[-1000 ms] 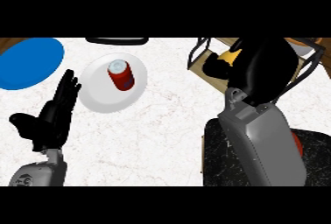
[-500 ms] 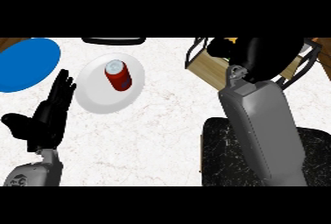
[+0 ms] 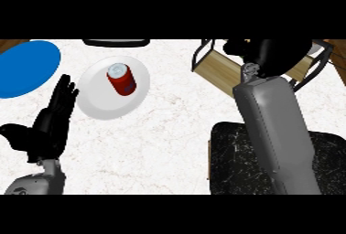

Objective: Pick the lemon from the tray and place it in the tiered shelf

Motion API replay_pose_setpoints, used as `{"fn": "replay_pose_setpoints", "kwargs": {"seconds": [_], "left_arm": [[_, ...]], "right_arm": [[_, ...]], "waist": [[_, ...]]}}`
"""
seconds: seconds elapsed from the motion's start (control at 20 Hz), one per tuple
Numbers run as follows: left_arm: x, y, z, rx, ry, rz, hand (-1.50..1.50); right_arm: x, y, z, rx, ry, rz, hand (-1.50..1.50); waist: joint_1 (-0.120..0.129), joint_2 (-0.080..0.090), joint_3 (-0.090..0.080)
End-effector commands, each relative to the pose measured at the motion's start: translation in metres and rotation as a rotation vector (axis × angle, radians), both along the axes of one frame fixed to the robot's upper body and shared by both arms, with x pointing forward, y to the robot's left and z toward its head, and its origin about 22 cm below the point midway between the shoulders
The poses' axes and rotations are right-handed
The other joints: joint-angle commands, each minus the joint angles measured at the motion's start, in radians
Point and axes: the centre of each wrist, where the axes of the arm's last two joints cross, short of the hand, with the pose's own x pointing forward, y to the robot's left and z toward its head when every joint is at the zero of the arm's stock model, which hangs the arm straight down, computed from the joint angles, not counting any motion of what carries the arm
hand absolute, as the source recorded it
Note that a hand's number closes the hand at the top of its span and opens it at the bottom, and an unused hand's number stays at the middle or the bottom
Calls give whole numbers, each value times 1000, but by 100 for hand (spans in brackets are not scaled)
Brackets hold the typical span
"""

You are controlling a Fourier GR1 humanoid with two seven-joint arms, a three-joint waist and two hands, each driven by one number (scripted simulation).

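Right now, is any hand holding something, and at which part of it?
The left hand is open and holds nothing. The right hand is over the shelf; whether it holds the lemon cannot be told.

Grey forearms (image 3: 276, 137), black hand (image 3: 49, 125) (each).

- Bright, even light covers the pale bench (image 3: 162, 151); no single source is evident.
- Shadows are faint; none falls sharply beside the white plate (image 3: 101, 98).
- A soft highlight runs along the grey right forearm (image 3: 273, 132).
- The black hands show little surface detail.
- No glare spots.
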Motion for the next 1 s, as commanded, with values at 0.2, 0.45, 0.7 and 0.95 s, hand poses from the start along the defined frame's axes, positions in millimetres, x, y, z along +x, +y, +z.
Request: {"fn": "replay_pose_setpoints", "kwargs": {"seconds": [0.2,0.45,0.7,0.95], "left_arm": [[-10,2,5,-3,0,1,0],[1,5,7,-17,9,21,0],[-1,4,-4,0,1,2,0],[-4,16,9,11,-2,20,0]], "right_arm": [[27,-22,-22,139,-88,-119,150],[33,-38,-33,201,-193,-155,150],[41,-37,-51,308,-145,-119,-150],[59,-63,-44,328,-183,-78,-150]], "waist": [[-11,-1,0],[-11,5,1],[-9,1,0],[-12,0,1]]}}
